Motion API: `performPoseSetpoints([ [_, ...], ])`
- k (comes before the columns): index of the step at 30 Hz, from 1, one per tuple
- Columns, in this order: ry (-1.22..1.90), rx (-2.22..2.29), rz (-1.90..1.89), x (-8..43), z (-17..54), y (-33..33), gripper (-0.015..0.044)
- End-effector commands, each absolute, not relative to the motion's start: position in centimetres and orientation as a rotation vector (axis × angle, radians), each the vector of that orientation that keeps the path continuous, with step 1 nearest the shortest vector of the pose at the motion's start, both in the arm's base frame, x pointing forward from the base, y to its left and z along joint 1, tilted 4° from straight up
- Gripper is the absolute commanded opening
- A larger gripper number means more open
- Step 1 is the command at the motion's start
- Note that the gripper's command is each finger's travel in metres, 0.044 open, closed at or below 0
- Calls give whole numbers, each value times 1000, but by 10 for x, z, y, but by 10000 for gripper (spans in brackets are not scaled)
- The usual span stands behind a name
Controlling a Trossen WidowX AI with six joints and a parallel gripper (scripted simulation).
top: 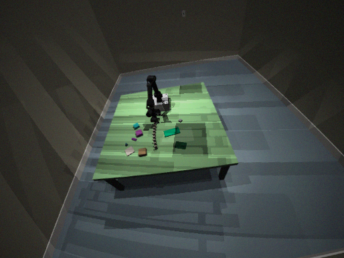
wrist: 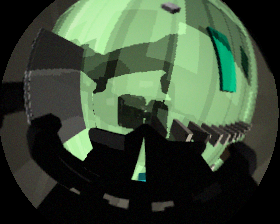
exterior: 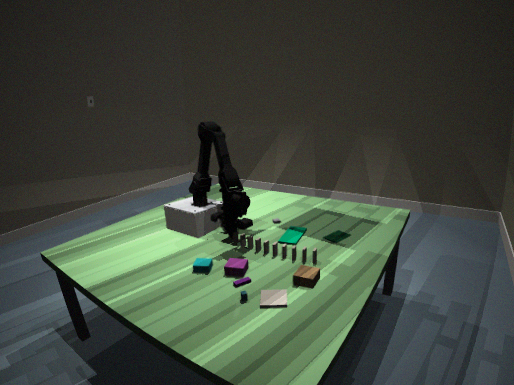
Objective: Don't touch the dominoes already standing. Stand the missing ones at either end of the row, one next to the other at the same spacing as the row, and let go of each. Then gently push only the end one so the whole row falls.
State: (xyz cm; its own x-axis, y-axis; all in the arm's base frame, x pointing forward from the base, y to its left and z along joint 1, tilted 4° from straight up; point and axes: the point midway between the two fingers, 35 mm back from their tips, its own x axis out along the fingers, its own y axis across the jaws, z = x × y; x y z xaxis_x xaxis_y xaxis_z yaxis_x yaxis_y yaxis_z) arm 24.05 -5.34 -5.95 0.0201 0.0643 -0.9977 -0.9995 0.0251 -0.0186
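Note:
The row of dominoes stands upright and slightly curved, running away from the robot base; none is seen fallen. My gripper is shut and empty. It is low over the table, just beside the end of the row nearest the base. In the wrist view the nearest dominoes stand just to the right of the fingertips. The end domino is dark and partly hidden by the gripper, so whether the fingers touch it cannot be told.
The white base box stands behind the gripper. Beside the row lie a teal block, a magenta block, a purple bar, a brown block and a pale tile. A green slab lies beside the row.

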Motion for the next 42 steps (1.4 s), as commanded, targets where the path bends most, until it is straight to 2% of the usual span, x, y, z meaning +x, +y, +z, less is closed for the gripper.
performPoseSetpoints([
  [1,1157,-1150,1203,249,-59,-53,0],
  [8,1182,-1137,1199,251,-54,-56,0],
  [17,1159,-1149,1200,276,0,-58,0],
  [42,1156,-1151,1201,276,2,-57,0],
])
